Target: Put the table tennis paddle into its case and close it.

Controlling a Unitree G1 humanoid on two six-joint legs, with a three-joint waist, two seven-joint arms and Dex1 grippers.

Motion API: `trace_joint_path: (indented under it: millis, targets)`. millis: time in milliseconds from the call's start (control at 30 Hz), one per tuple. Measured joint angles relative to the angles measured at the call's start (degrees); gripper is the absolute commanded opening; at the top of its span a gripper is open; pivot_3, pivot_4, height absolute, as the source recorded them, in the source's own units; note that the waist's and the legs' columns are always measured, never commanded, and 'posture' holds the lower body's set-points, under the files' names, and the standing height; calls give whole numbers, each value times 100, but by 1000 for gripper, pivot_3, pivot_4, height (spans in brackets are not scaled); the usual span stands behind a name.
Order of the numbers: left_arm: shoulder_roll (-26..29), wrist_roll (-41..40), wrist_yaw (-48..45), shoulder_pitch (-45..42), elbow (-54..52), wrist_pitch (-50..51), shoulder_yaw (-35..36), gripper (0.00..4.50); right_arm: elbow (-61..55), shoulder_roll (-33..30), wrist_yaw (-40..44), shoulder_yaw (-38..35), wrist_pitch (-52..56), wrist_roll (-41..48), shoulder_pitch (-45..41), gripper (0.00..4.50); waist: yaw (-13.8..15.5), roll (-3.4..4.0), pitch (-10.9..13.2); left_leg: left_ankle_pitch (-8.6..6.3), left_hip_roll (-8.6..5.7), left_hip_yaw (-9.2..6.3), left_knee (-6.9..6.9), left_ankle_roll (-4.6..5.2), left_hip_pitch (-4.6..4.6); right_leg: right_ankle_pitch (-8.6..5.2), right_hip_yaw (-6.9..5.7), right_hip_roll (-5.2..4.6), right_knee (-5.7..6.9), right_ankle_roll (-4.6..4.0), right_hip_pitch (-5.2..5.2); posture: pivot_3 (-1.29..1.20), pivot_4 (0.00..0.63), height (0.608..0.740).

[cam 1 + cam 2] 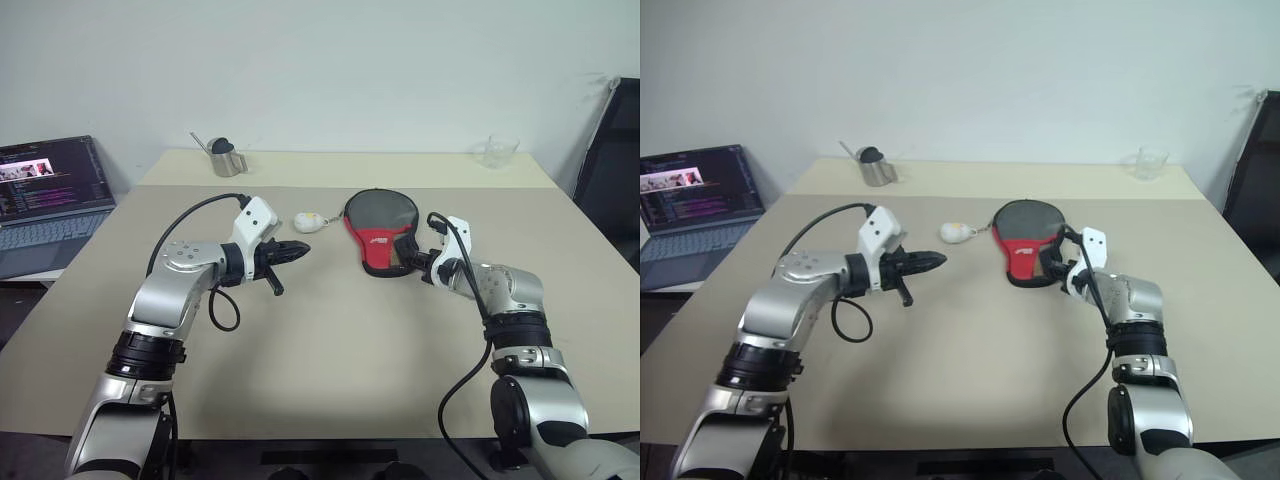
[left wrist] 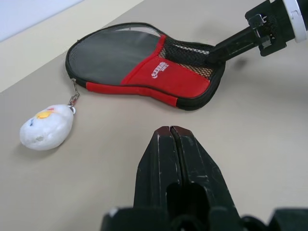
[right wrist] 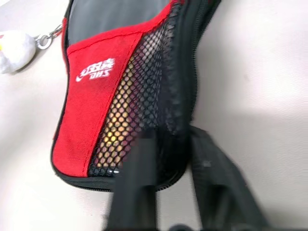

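The case lies flat on the tan table, a bit past the middle and closer to the far edge than to the near one. It is black with a red part that has white letters, and a black net pocket at its narrow end. The narrow end points to the near edge. Something pale yellow shows through the net. The paddle itself cannot be seen apart from the case.

The right gripper is at the narrow end of the case, on the net pocket side. Its two black fingers are pinched on the edge of the case there, one on top of the net and one beside the rim.

A small white-yellow ball toy hangs from the case by a little metal chain. It rests on the table just beside the round end, toward the left edge.

The left gripper is above the table, apart from the case, pointing at it. Its fingers are pressed together and hold nothing.

Near the far edge stand a metal cup and a clear glass. A laptop sits off the left edge.
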Motion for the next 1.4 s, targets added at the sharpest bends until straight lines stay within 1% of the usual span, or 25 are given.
trace_joint_path:
  millis: [433,567,633,767,967,1200,1400]
  targets:
    - [-83,38,91,-41,55,-112,-24,0,-1,-1,-19,15,-7,-4,3,23,2,0,0,0,0,0,0,0,0,0,0,-1,0,0,0,0,150,740]
    - [-95,48,98,-41,60,-115,-65,0,-185,-88,101,110,127,-3,85,23,7,0,0,0,-1,0,-1,0,-1,0,0,-1,-2,0,0,0,150,740]
    - [-96,54,100,-44,67,-117,-73,0,-431,-199,243,248,316,7,205,23,12,0,0,0,-1,-1,-3,0,-1,0,-1,-1,-5,0,0,0,150,740]
    - [-73,57,35,-51,85,-124,-114,0,-1290,-536,672,573,944,101,632,23,18,0,0,-1,-1,-2,-5,1,-4,-1,-1,-1,-8,0,-1,0,150,740]
    - [123,53,-291,-90,227,-256,-130,0,-2456,-781,948,745,1733,288,1227,23,13,0,0,-1,-1,-5,-4,1,-3,-1,-5,1,-5,1,-1,0,150,740]
    - [209,87,-546,-268,518,-425,-163,0,-3619,-972,1064,730,2557,539,1790,23,25,-1,0,-1,-3,-7,-3,1,-3,-2,-6,0,-7,2,0,0,150,740]
    - [200,142,-868,-483,827,-621,-353,0,-5060,-1117,1237,494,3505,1007,2624,23,28,-3,-1,-1,-4,-10,-4,1,-5,-3,-8,0,-9,4,1,0,150,740]
